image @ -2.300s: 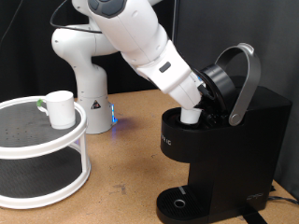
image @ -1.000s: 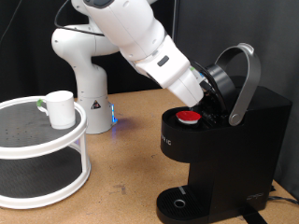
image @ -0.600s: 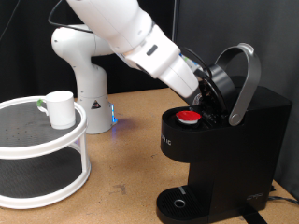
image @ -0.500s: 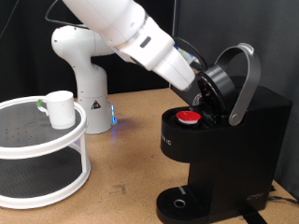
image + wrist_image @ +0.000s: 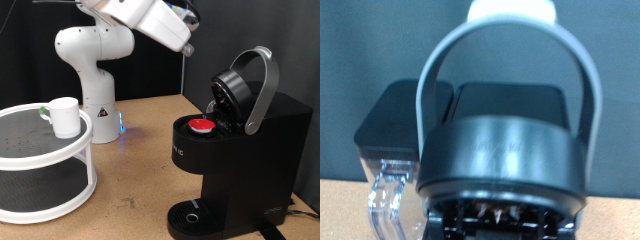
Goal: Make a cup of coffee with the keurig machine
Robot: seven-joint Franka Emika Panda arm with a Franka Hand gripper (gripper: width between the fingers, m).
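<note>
From off the arm: the coffee maker (image 5: 245, 150) stands at the desk's (image 5: 140, 170) right edge, lid handle (image 5: 262, 85) raised, a red-topped pod (image 5: 203, 125) seated in its holder. The gripper (image 5: 186, 20) hangs high above, fingers hidden, so its state cannot be told. The cup (image 5: 64, 116) waits on the round white shelf (image 5: 50, 150) at left.

From the wrist: the handle (image 5: 510, 70) arches over the open lid (image 5: 503, 160). Pressing it squarely, mid-arch, looks wisest.

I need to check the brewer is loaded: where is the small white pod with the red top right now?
In the exterior view the red-topped pod sits in the open chamber of the black keurig machine, right of centre, beneath its raised lid.
</note>
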